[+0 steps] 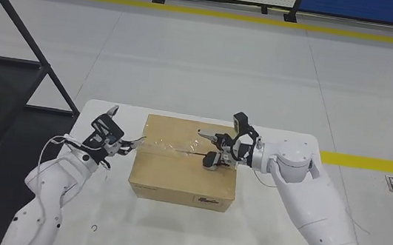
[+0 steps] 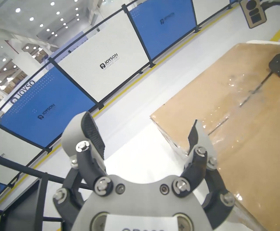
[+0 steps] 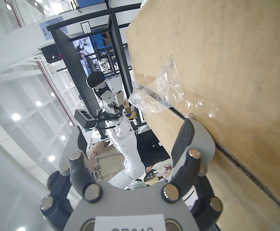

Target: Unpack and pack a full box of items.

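A closed cardboard box (image 1: pixel 184 172) stands in the middle of the white table. Clear tape (image 1: pixel 169 146) runs along its top seam, and a loose crumpled piece of this tape (image 3: pixel 157 94) lifts off the seam near the box edge. My left gripper (image 1: pixel 129 127) is open at the box's left top edge; in the left wrist view (image 2: pixel 142 131) one finger (image 2: pixel 196 137) is at the box's left edge near the taped seam. My right gripper (image 1: pixel 207 147) is open over the seam on the right half of the top; one finger (image 3: pixel 186 135) rests on the cardboard (image 3: pixel 218 54) beside the seam.
The white table (image 1: pixel 256 235) has free surface in front of and to the right of the box. A black metal frame (image 1: pixel 8 75) stands off the table's left side. A small dark ring (image 1: pixel 94 228) lies near the front left.
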